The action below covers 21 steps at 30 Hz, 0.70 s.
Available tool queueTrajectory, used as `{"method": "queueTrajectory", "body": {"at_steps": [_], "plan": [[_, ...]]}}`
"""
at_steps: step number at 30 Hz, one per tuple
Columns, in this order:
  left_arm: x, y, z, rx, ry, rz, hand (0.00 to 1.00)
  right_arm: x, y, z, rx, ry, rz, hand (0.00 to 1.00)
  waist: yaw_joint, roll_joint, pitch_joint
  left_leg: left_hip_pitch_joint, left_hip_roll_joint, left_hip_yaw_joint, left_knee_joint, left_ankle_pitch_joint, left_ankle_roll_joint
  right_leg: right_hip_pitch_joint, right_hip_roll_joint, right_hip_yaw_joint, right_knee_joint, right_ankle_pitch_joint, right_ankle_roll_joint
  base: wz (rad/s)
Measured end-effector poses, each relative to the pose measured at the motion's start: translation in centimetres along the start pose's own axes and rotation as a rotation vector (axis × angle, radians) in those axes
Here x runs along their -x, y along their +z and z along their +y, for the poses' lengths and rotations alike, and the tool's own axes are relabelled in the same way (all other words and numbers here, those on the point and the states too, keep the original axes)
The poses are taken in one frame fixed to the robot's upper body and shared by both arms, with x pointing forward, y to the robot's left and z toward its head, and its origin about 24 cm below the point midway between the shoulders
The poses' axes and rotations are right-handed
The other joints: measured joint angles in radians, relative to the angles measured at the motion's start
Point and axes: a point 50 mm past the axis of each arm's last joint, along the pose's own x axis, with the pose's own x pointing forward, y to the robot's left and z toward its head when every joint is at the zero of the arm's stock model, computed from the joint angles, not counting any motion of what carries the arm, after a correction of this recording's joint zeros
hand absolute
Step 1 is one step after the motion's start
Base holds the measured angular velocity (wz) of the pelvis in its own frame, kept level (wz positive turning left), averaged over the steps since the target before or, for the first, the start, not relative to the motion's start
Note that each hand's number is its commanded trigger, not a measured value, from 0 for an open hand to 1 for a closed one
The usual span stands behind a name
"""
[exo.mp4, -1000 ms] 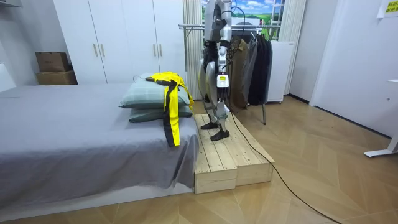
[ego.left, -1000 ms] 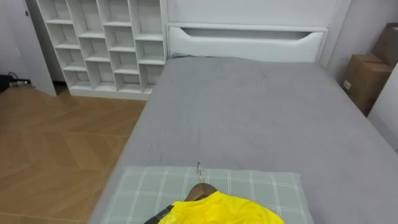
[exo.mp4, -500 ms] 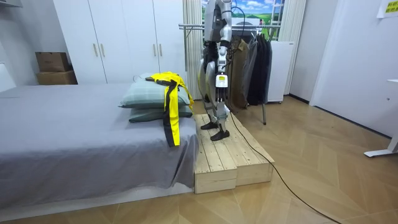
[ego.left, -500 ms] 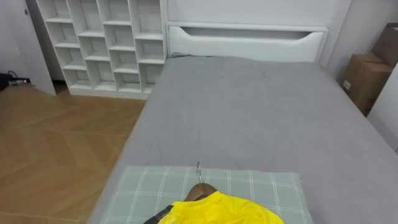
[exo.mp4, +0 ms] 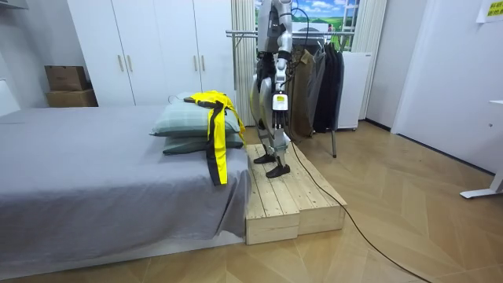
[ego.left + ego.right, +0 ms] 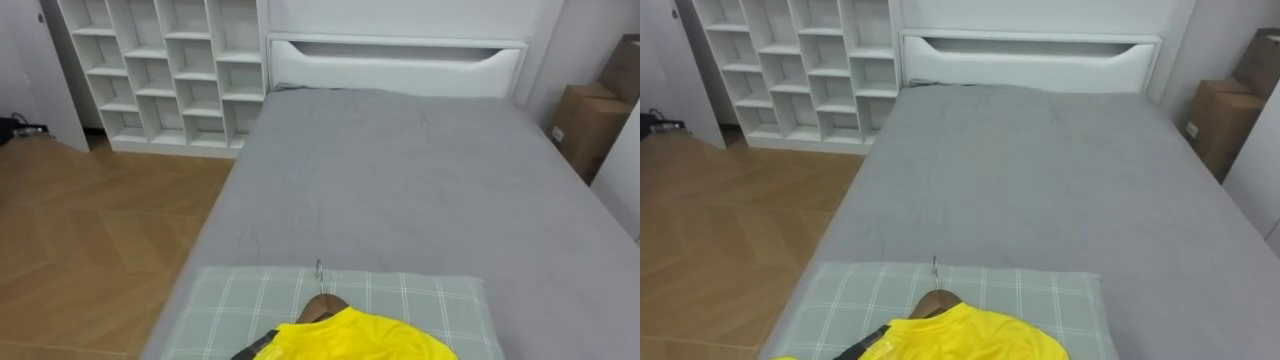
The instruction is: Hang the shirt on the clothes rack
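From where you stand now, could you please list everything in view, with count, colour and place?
Yellow fabric shirt: one, dark stripe, on the pillows.
Wooden clothes hanger: one, brown, in the shirt's collar.
Checked soft pillows: two, pale green, stacked at the bed's near end.
Grey covered bed: one, before the robot.
White headboard: one, far end.
White cube shelf: one, left of the bed.
Brown cardboard boxes: two, right of the bed.
Pale plank platform: one, under the robot.
Metal clothes rack: one, dark clothes, behind the robot.
Left hand: one, at the robot's side.

One yellow shirt [image 6: 350, 338], one wooden hanger [image 6: 322, 300], two stacked pillows [image 5: 181, 119], two cardboard boxes [image 6: 590, 125].
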Motion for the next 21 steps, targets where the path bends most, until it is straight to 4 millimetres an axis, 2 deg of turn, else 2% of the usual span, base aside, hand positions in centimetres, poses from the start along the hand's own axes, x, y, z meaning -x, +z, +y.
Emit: {"method": "queueTrajectory", "body": {"at_steps": [13,18,19,21], "plan": [[0.0,-0.2,0.4,0.026,0.063,0.002,0.0,0.0,-0.1,-0.1,-0.007,-0.019,0.004,0.0,0.004,0.002,0.0003,0.016,-0.01,-0.008,-0.001,0.0,0.001,0.021,-0.004,-0.009,-0.004,-0.003,0.002,0.01],[-0.1,-0.3,1.7,0.124,0.152,0.013,0.0,0.0,-0.4,-0.1,-0.042,-0.014,0.019,0.0,0.007,0.006,-0.0003,0.016,-0.008,-0.012,0.0,0.0,0.001,0.021,-0.002,-0.012,-0.003,-0.003,0.002,0.0],[-0.1,-0.2,1.9,0.136,0.168,0.012,0.0,0.0,-0.4,-0.2,-0.045,-0.015,0.019,0.0,0.006,0.01,-0.0024,0.016,-0.008,-0.012,0.0,0.0,0.001,0.021,-0.002,-0.012,-0.003,-0.002,0.001,0.0],[0.0,0.1,2.8,0.19,0.244,-0.008,0.0,0.0,-0.5,-0.3,-0.058,-0.017,0.018,0.0,0.007,0.01,-0.0009,0.018,-0.008,-0.013,-0.001,0.0,0.001,0.027,-0.002,-0.013,-0.003,-0.002,0.001,0.0]]}}
